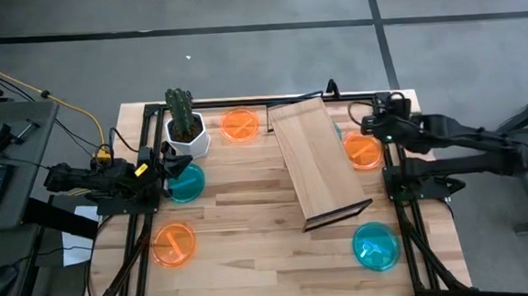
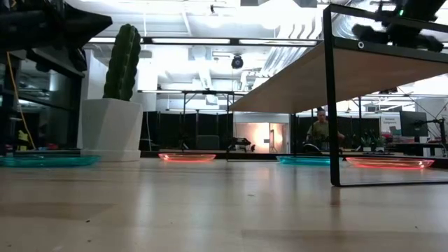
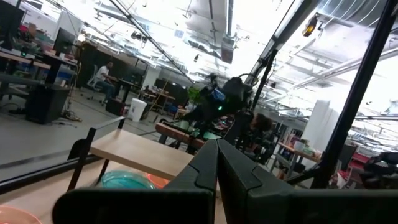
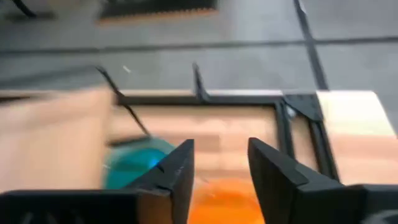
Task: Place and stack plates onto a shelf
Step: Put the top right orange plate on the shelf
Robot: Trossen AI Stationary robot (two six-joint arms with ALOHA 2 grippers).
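Observation:
The shelf (image 1: pixel 315 159), a light-wood plank on a dark frame, stands slantwise mid-table. Orange plates lie flat on the table at the far side (image 1: pixel 240 124), near left (image 1: pixel 173 243) and right of the shelf (image 1: pixel 363 151). Teal plates lie at the left (image 1: pixel 185 182) and near right (image 1: pixel 376 245); another teal one (image 4: pixel 134 163) shows beside the shelf's far end. My left gripper (image 1: pixel 166 165) is shut and empty, held high by the left teal plate. My right gripper (image 1: pixel 370 121) is open and empty, high above the right orange plate (image 4: pixel 217 193).
A white hexagonal pot with a cactus (image 1: pixel 187 132) stands at the far left, close to my left gripper. Dark frame rails run along the table's left, right and far edges. A keyboard and cables lie on a desk left of the table.

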